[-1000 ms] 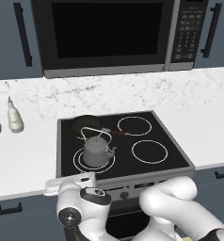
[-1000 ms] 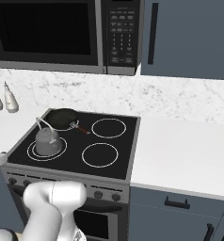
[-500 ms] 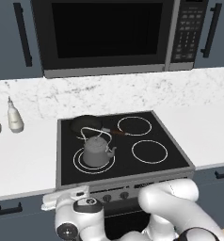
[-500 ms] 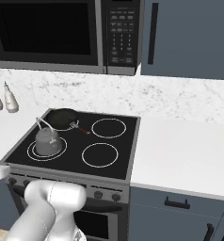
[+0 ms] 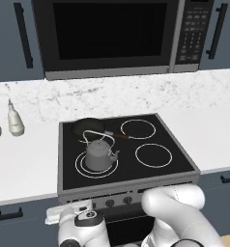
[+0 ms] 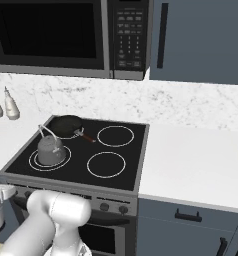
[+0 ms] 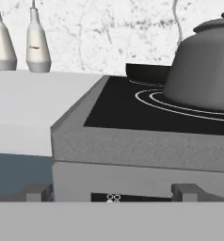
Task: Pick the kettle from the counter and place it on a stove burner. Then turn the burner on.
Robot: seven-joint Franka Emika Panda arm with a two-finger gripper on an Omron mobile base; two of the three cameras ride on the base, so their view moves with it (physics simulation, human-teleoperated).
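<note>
Two concentric white rings mark the stove burner (image 5: 96, 165) at the cooktop's front left, and the kettle (image 5: 98, 154) sits upright on it. Behind it lies a black frying pan (image 5: 88, 127). Low before the stove's front edge, the gripper (image 7: 113, 197) has its jaws spread wide, holding nothing.

Light is even and diffuse across all 3 views, bright without any clear single source. The counter (image 5: 25, 164) renders near white, almost washed out, its surface plain. Shadows are weak: only a soft dark patch under the kettle (image 5: 99, 155) on the black cooktop (image 5: 150, 176). The glass cooktop shows no glare or reflections. Edges are clean and sharp in both base views, with no lens distortion. In the hand view the kettle (image 7: 205, 70) looms large with smooth, flat shading, slightly soft.
</note>
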